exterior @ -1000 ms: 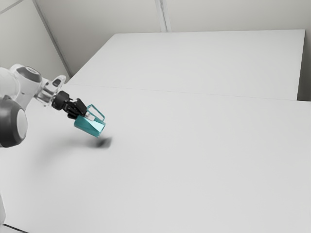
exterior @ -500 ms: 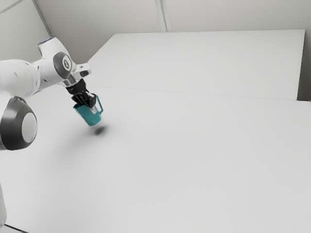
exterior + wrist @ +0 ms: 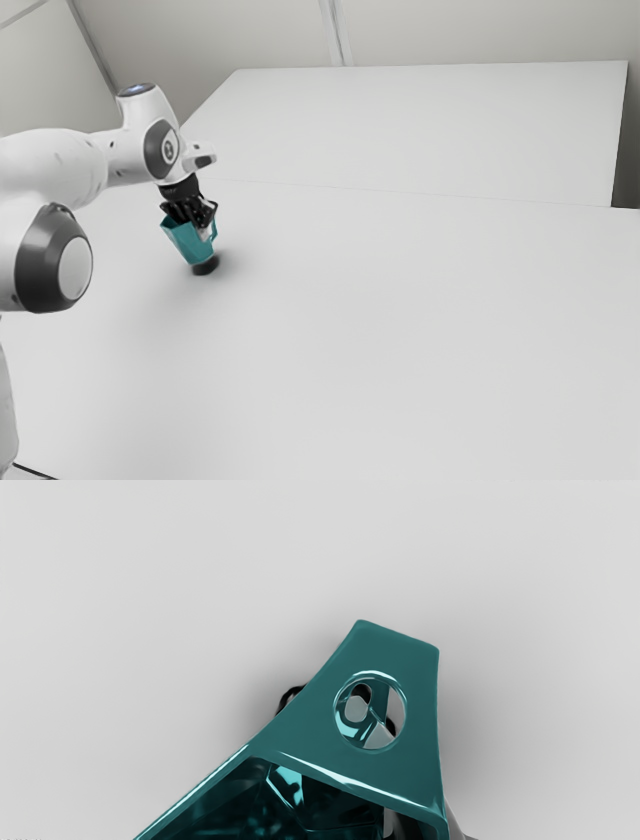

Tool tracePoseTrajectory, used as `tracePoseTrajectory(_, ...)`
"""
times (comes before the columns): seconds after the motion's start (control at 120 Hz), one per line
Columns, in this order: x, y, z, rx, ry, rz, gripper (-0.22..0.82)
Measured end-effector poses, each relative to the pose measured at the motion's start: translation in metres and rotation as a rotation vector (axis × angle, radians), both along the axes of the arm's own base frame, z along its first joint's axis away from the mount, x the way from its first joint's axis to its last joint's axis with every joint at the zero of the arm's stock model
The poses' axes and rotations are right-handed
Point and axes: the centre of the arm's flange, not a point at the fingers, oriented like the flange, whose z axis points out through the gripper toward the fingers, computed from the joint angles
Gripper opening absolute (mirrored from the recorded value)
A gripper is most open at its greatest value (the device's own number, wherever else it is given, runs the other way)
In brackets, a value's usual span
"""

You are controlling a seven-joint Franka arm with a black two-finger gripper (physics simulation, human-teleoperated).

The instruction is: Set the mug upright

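Mug point(image 3: 187, 241): teal, glossy, w/ flat, angular sides & hard corners at the rim point(image 3: 345, 781); inside reads v. dark teal w/ bright glints. Handle point(image 3: 421, 705), same teal, has a broad flat top that narrows going away from the rim, w/ a round hole point(image 3: 370, 711) thru it; bits of grey & black show thru the hole.

Orientation: mouth up, base down, but not plumb. Long axis leans, top end toward the exterior view's left, base toward the exterior view's right. Handle is on the exterior view's right side of the body. So mug's nearly upright, still w/ a tilt.

Count: 1 mug, 1 handle, 1 arm point(image 3: 130, 157), 1 gripper point(image 3: 204, 229), 1 table point(image 3: 400, 330).

Gripper: points down, fingers parted only as far as the part of the mug they clasp, near the handle; exact opening hard to tell b/c the mug hides much of them. It has hold of the mug.

Location: mug's under the arm's hand, over the table's exterior view's left part, w/ a dark shadow point(image 3: 206, 268) right by the base. Can't tell if base touches the tabletop.
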Motion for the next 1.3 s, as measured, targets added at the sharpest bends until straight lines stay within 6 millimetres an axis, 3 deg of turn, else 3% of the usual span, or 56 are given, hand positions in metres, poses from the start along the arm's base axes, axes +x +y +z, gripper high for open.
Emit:
tracePoseTrajectory(0.367, 0.005, -0.004, -0.018, 0.03, 0.003, 0.08, -0.17)
tracePoseTrajectory(0.583, 0.007, -0.007, -0.021, 0.028, -0.006, 0.105, 0.2)
tracePoseTrajectory(0.725, 0.009, -0.011, -0.011, 0.025, -0.025, 0.11, 0.38)
tracePoseTrajectory(1.033, 0.006, -0.02, 0.041, 0.0, -0.094, 0.117, 0.53)
tracePoseTrajectory(1.2, -0.018, -0.018, 0.122, -0.046, -0.159, 0.119, 0.56)
tracePoseTrajectory(1.3, -0.042, -0.035, 0.183, -0.072, -0.19, 0.071, 0.57)
